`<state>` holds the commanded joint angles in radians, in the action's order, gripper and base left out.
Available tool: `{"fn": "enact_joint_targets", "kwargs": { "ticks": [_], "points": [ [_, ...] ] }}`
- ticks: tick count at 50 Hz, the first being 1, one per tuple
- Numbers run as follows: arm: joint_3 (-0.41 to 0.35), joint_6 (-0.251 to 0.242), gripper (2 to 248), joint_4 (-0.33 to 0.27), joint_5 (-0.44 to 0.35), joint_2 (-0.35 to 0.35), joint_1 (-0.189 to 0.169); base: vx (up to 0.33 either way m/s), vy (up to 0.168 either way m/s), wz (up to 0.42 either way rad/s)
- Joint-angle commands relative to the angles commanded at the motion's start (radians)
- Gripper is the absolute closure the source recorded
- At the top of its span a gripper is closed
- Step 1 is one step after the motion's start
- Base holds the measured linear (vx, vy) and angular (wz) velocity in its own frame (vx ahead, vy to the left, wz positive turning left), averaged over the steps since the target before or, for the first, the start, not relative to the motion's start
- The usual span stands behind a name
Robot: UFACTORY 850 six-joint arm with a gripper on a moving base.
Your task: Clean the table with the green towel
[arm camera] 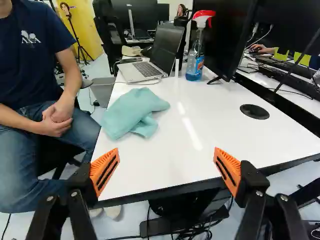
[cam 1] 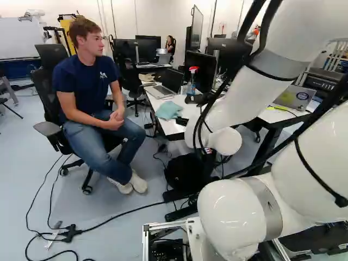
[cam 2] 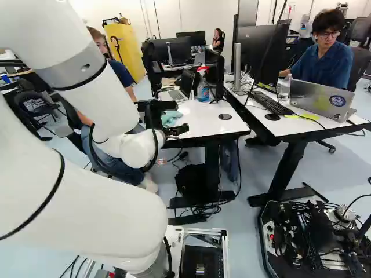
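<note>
My gripper (cam 2: 181,117) is at the near edge of the white table (cam 2: 214,123) in the right base view. Seen from the wrist, the gripper (arm camera: 166,161) stands wide open, its orange pads far apart with nothing between them. The crumpled green towel (arm camera: 133,111), a light blue-green, lies ahead of the fingers on the tabletop (arm camera: 200,130), by the edge nearest the seated person. In the left base view the towel (cam 1: 169,110) shows whole; the right base view has it partly behind the gripper.
Farther back on the table are an open laptop (arm camera: 149,65), a spray bottle (arm camera: 195,50) and a monitor (arm camera: 220,37). A round black disc (arm camera: 254,111) lies on the tabletop. A person (cam 1: 100,103) sits close beside the table. A black bag (cam 1: 186,173) is under it.
</note>
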<state>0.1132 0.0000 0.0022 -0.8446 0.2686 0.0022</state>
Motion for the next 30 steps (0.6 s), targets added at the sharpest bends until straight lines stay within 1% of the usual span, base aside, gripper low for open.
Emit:
{"fn": "enact_joint_targets", "kwargs": {
  "ticks": [14, 30],
  "points": [
    [-0.022, 0.000, 3, -0.002, -0.024, 0.009, -0.002, 0.000, 0.000, 0.000],
    [-0.026, 0.000, 3, -0.002, -0.028, 0.011, -0.002, 0.000, 0.000, 0.000]
  ]
}}
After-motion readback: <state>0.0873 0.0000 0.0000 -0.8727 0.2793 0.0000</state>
